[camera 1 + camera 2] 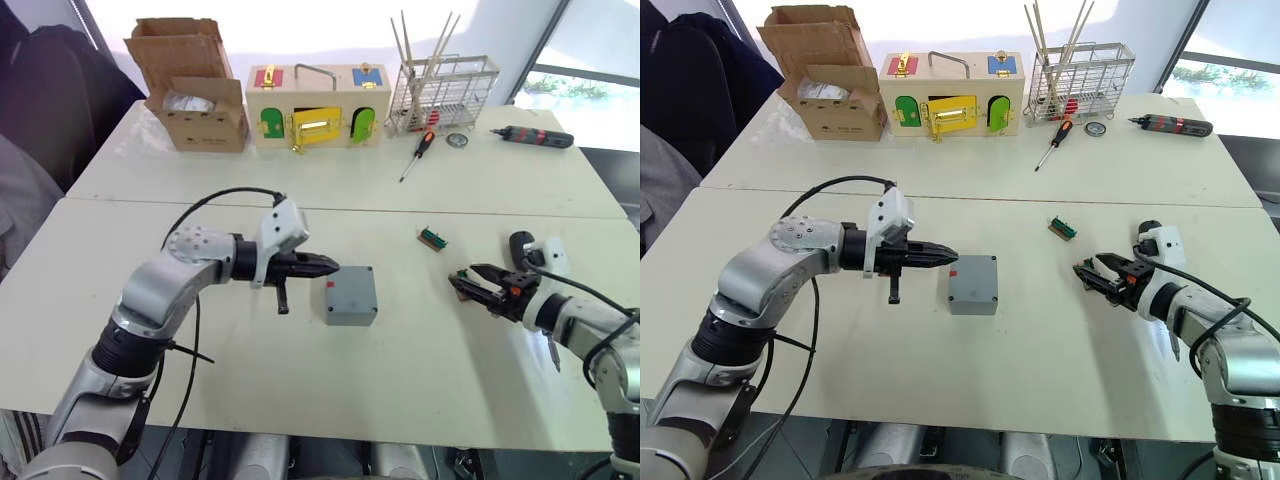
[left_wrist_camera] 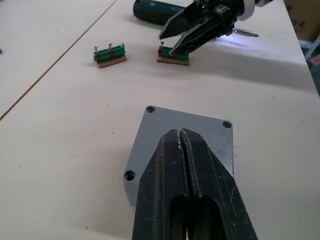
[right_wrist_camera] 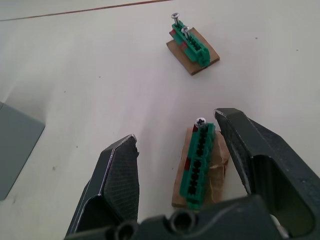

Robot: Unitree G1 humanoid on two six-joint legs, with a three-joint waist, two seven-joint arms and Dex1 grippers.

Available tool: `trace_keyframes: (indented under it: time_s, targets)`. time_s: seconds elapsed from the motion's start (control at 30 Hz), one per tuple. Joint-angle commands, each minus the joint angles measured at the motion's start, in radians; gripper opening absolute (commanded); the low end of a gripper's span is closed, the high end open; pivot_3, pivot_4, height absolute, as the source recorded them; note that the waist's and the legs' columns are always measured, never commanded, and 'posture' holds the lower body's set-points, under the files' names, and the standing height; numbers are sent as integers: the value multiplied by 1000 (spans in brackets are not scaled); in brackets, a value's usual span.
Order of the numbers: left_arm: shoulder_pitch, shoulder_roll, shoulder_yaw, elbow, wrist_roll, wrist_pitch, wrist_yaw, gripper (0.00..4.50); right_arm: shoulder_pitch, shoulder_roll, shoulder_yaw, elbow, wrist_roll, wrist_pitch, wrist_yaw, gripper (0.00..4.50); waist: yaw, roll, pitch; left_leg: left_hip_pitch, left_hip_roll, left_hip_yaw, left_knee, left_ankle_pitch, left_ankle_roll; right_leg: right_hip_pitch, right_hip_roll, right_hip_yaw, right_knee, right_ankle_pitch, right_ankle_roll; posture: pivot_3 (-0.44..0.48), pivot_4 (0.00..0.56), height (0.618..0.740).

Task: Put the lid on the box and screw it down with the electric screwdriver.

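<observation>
Box [image 1: 351, 296]: grey, sits near the middle of the counter [image 1: 300, 380], with a small red mark on its left side. The lid [image 2: 187, 127] lies flat on top of it, corner screw holes visible in my left wrist view; I cannot tell whether any screws are in them.

My left gripper [image 1: 328, 266]: fingers pressed together, holding nothing, tips just left of the box's top edge and pointing right at it. In the left wrist view the tips sit over the near part of the lid; I cannot tell if they touch it.

My right gripper [image 1: 472, 282]: fingers spread apart, low over the counter, right of the box and well apart from it. Between its fingers lies a green screw holder [image 3: 198, 162] on a brown card, one screw standing at its far end. Neither finger is closed on it.

A second green screw holder [image 1: 432, 238] lies farther off, between the box and the right gripper, with two screws upright.

Far side of the counter, left to right: cardboard carton [image 1: 193, 85], wooden box with coloured doors [image 1: 316, 108], wire rack [image 1: 444, 95], orange-and-black hand screwdriver [image 1: 417, 154], dark driver with red bands [image 1: 534, 136].
</observation>
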Motion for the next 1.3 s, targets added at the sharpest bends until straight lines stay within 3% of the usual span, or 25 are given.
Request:
trace_keyframes:
  time_s: [0.03,0.1,0.2,0.33,1.2,1.3]
  targets:
    - [3,9,-2,-30,4,-20,6,0,-14,7,-6,1,-4,-28,-8,2892,0,0,0,0,0,0,0,0,0,0,0,0,0,0,0,0,150,735]
    - [4,9,-3,-30,5,-21,8,0,-15,11,-1,12,-12,-38,-14,2892,1,0,0,0,0,0,0,0,0,0,0,0,0,0,0,0,150,735]
    - [4,8,-5,-31,5,-20,12,0,-23,16,7,27,-25,-53,-24,2084,0,0,0,0,0,0,0,0,0,0,0,0,0,0,0,0,150,735]
    - [3,8,-5,-30,5,-23,17,0,-29,18,15,40,-40,-68,-29,53,0,0,0,0,0,0,0,0,0,0,0,0,0,0,0,0,150,735]
    - [11,10,-11,-14,13,-45,12,0,-65,-7,-86,-66,82,40,-45,14,0,0,0,0,0,0,0,0,0,0,0,0,0,0,0,0,150,735]
    - [16,37,5,-14,6,-41,-6,0,-118,-23,-55,-160,171,105,-7,14,-1,0,0,0,0,0,0,0,0,0,0,0,0,0,0,0,150,735]
